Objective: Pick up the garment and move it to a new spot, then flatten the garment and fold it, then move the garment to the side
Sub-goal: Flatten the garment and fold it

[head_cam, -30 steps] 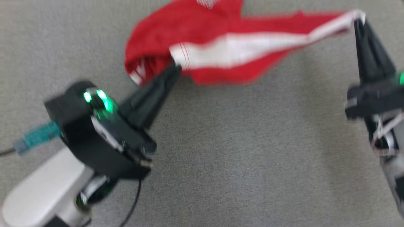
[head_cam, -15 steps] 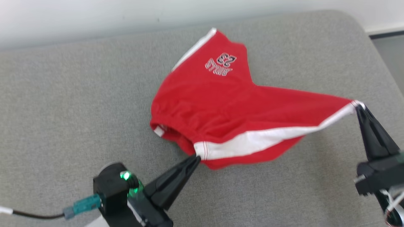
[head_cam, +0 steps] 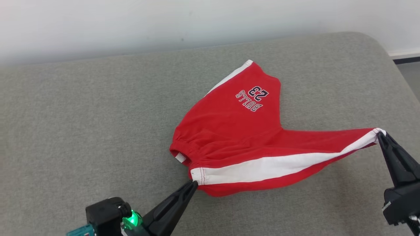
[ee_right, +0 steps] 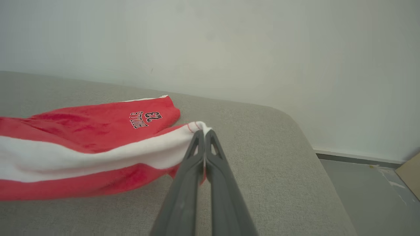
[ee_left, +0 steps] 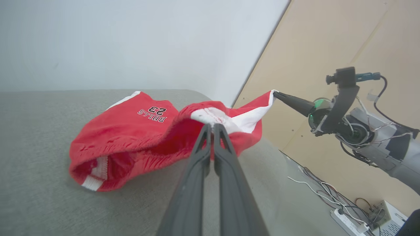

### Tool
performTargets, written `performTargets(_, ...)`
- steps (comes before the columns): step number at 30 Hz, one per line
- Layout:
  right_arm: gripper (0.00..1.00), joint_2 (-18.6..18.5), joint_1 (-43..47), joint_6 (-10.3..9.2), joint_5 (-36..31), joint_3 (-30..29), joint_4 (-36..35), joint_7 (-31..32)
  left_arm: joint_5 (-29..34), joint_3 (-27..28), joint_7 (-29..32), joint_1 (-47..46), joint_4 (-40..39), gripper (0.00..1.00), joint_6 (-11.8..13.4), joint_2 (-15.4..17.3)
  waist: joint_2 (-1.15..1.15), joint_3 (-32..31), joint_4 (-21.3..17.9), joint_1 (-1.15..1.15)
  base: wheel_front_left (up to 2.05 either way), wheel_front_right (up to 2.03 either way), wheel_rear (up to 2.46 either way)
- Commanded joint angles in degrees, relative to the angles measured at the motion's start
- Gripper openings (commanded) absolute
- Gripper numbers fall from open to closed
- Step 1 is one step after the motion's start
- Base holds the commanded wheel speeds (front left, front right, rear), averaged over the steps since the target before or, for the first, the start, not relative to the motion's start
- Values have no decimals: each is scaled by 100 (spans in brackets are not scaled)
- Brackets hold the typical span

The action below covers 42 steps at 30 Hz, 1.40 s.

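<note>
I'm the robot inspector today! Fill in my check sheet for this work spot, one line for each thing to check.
Surface: grey cushion, cloth cover, rounded far right corner.
Job's things: red shorts with a white side stripe and a BULLS 23 print; the far leg lies on the cushion, the striped side is pulled taut.
Clutter: nothing seen.
End effectors: left end effector shut on the stripe's waistband end; right end effector shut on its hem end.
Cables: wires and a power strip on the floor beside the cushion.
Surroundings: white wall behind; tan board off the cushion's right end.
</note>
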Motion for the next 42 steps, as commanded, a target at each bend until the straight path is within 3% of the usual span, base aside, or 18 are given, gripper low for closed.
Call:
performTargets(1,0,-42,-75,-13,-68,11,0,123,-90,-1,-12,-12,63,0,9,-44,1,86,130,1,0,0,0)
performTargets(10,0,25,-1716,-13,-523,290,941,936,-1227,-201,1,-801,847,0,8,-902,1,660,514,1,0,0,0)
performTargets(20,0,145,-3900,-13,-634,821,2942,669,-2109,648,-9,-1034,1566,0,8,-1654,1,1204,1131,1,0,0,0)
performTargets(28,0,382,-5217,-13,-851,1402,4574,190,-2376,704,-11,-1353,2135,0,7,-2019,1,1562,1495,1,0,0,0)
performTargets(39,0,637,-6055,-13,-1051,1893,5903,-564,-2172,802,-11,-1538,2587,0,14,-2089,1,1690,1557,1,0,0,0)
performTargets(40,2,668,-6108,-13,-1059,1931,6010,-629,-2146,793,-11,-1536,2621,0,14,-2093,1,1685,1550,1,0,0,0)
performTargets(42,35,723,-6197,-13,-1063,2008,6217,-759,-2094,736,-11,-1539,2708,17,17,-2077,1,1669,1522,1,0,0,0)
